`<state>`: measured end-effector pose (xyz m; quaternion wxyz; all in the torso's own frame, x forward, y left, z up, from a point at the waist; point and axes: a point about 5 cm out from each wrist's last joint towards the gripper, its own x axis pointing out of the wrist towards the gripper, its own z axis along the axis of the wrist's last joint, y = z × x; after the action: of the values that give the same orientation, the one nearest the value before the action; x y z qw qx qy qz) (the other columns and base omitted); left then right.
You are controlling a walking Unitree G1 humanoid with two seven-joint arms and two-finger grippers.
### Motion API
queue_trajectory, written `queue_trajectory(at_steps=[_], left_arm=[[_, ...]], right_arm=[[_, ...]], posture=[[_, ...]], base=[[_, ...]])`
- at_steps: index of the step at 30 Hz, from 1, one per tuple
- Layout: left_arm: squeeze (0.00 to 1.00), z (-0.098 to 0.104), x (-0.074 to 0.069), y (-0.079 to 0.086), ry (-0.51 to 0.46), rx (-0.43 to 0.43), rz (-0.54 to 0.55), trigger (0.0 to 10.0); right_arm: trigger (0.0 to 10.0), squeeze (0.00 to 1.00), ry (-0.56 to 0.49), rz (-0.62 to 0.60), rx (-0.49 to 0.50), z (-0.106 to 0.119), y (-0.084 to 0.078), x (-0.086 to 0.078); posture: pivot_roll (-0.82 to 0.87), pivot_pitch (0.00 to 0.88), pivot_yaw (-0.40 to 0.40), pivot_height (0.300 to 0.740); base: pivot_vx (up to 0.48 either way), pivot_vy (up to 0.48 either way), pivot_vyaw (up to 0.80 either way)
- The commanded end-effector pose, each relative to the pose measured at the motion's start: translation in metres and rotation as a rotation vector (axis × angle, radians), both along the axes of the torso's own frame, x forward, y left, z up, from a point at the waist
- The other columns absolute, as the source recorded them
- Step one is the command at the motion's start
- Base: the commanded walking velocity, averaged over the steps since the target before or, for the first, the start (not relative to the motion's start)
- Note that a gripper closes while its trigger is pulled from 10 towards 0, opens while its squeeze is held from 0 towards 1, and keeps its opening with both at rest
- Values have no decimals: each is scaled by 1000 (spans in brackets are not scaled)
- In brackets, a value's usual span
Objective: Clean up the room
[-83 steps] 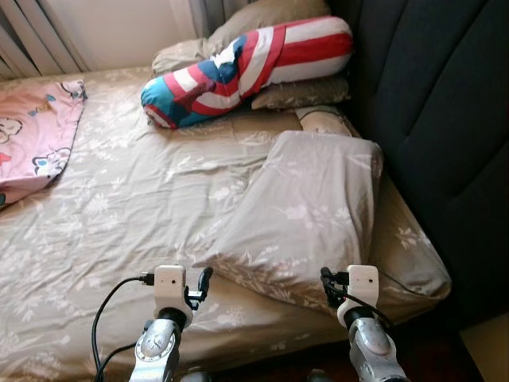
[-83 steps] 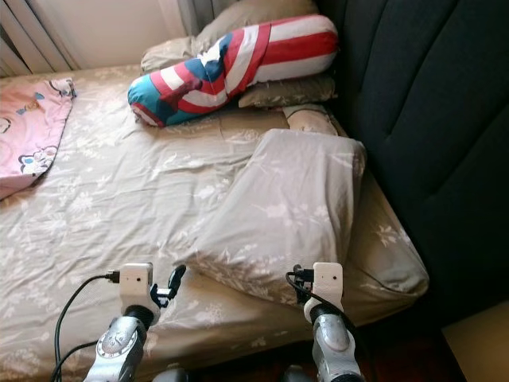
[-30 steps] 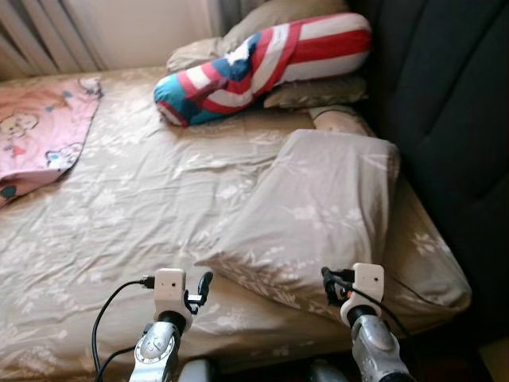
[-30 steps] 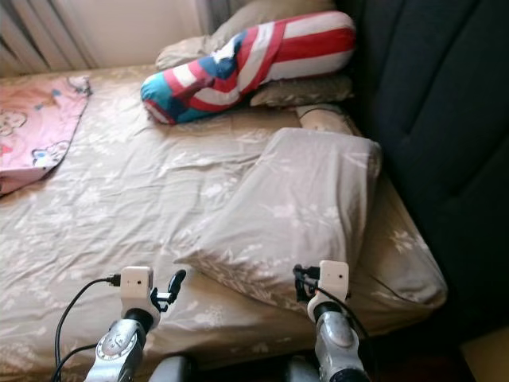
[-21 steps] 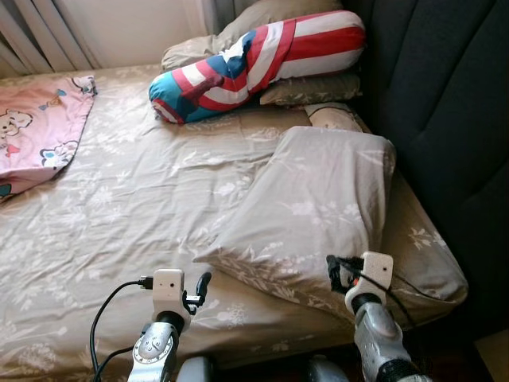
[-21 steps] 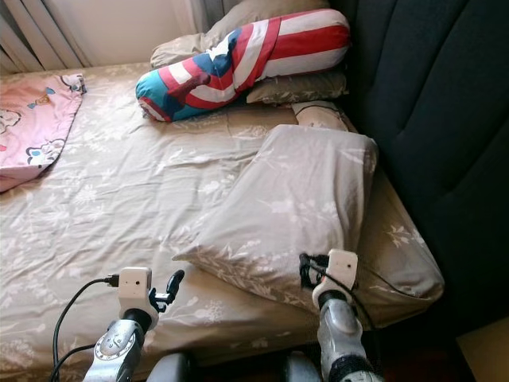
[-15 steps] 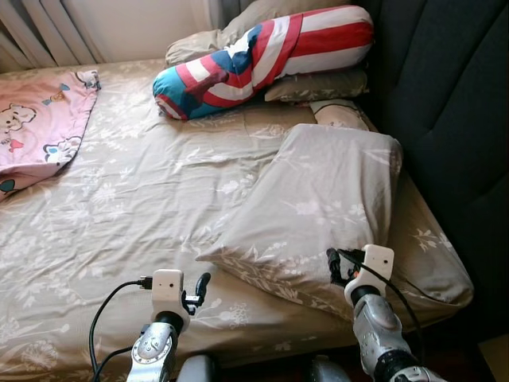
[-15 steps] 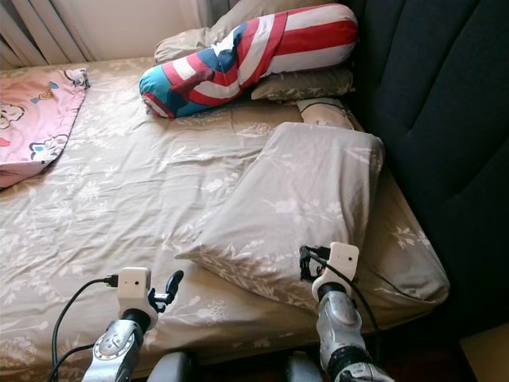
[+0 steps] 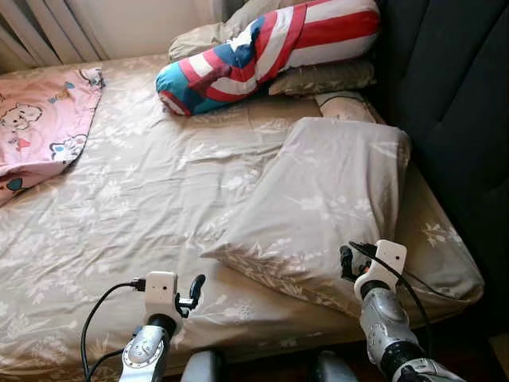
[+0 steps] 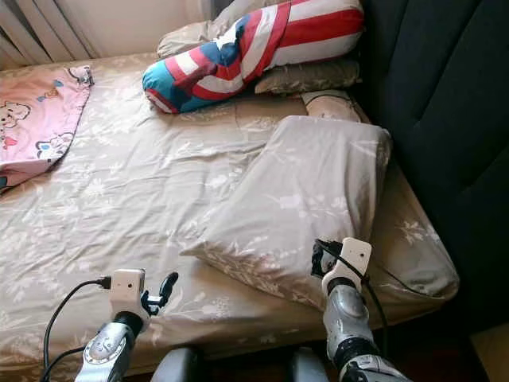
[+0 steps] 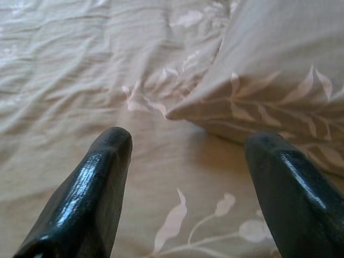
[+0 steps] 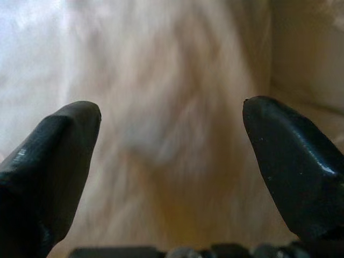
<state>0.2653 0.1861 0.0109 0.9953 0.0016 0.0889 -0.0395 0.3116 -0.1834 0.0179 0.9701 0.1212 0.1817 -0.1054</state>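
A beige leaf-print pillow (image 9: 326,199) lies askew on the bed (image 9: 135,207), propped against the dark headboard (image 9: 453,95). My right gripper (image 9: 347,262) is open at the pillow's near edge; in the right wrist view its fingers (image 12: 59,145) straddle blurred pillow fabric (image 12: 172,129). My left gripper (image 9: 193,288) hovers open over the sheet just left of the pillow's near corner (image 11: 172,114), which shows between its fingers (image 11: 97,183). Neither gripper holds anything.
A red, white and blue striped bolster (image 9: 270,44) rests on beige pillows (image 9: 318,78) at the head of the bed. A pink cartoon-print blanket (image 9: 40,119) lies at the far left. Curtains (image 9: 48,28) hang behind. The bed's near edge is just below my grippers.
The camera has shifted and now looks slightly further down. My right gripper has reached forward and right onto the pillow's near edge. My left gripper sits a little lower in view.
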Motion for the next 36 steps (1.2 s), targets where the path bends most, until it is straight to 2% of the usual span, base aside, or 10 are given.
queue_trajectory(at_steps=[1,2,4,7,9,21,22,23,24,36], left_arm=[[0,-5,-7,6,31,8,4,10000],[0,-5,-7,6,31,8,4,10000],[0,-6,-11,10,36,16,-2,10000],[0,-7,-15,12,45,23,-8,10000],[0,-8,-18,14,49,26,-11,10000],[0,-15,-43,22,88,39,-29,10000],[0,-16,-44,23,92,40,-28,10000],[0,-16,-45,23,94,40,-27,10000],[0,-17,-47,25,97,40,-26,10000],[0,-18,-42,22,99,31,-19,10000]], right_arm=[[10000,0,81,4,18,-16,2,-13],[10000,0,81,4,18,-16,2,-13],[10000,0,179,18,43,-30,5,-24],[10000,0,225,53,123,-38,14,-29],[10000,0,252,76,126,-42,18,-33],[10000,0,260,2,182,-47,11,-41],[9098,0,258,-4,188,-47,10,-40],[9098,0,256,-7,189,-47,10,-40],[0,0,239,-3,200,-45,11,-38],[0,0,161,21,162,-33,10,-27]], posture=[[36,224,88,657],[36,224,88,657],[46,243,106,657],[51,254,117,657],[53,259,123,657],[94,311,156,657],[100,317,157,657],[100,317,157,657],[104,323,156,657],[96,321,142,657]], base=[[0,0,0],[0,0,0],[0,0,0],[0,0,0],[0,0,0],[0,0,0],[0,0,0],[0,0,0],[0,0,0],[0,0,0]])
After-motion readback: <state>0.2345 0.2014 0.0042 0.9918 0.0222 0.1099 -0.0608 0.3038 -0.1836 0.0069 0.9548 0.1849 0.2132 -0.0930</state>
